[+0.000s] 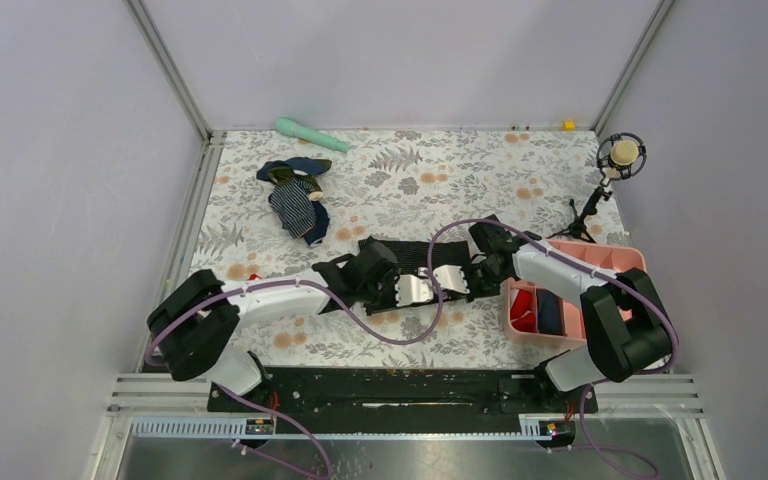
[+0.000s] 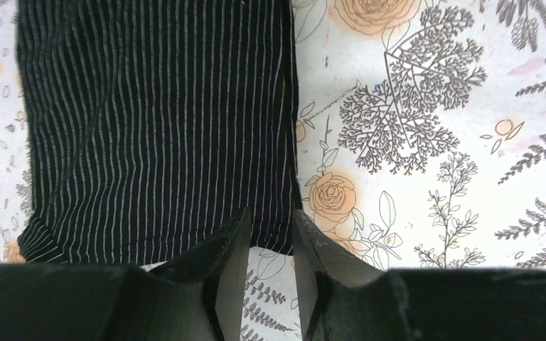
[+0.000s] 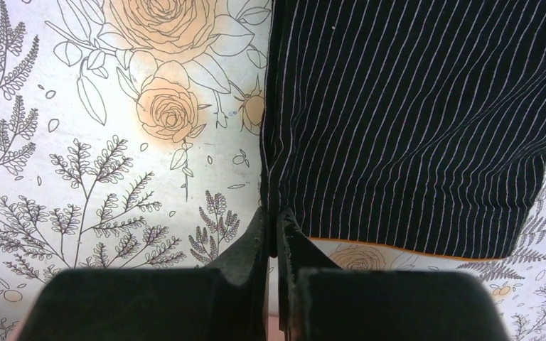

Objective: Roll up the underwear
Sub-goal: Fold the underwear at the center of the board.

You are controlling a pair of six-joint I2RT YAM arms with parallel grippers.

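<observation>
The underwear (image 1: 412, 252), black with thin pale pinstripes, lies spread flat near the middle of the floral-patterned table (image 1: 480, 180), stretched sideways between the two arms. The left gripper (image 2: 270, 222) sits low at the garment's left end. Its fingers stand a narrow gap apart, and the fabric's corner lies just at the mouth of that gap, with the tablecloth showing between the fingers below it. The right gripper (image 3: 274, 222) is at the opposite end, its fingers drawn almost together with only a thin slit between them. The side edge of the underwear runs straight into that slit, so the gripper appears clamped on the cloth. In the right wrist view a fine orange line shows along the hem nearest the camera. Well apart, toward the far left of the table, a crumpled navy garment (image 1: 295, 200) with white stripes and olive trim lies in a heap. Beyond it, a mint-green handle-shaped object (image 1: 312, 135) rests near the back wall. At the right edge a pink bin (image 1: 615, 255) holds red and dark cloth, and a small microphone on a tripod (image 1: 615, 160) stands behind it.
</observation>
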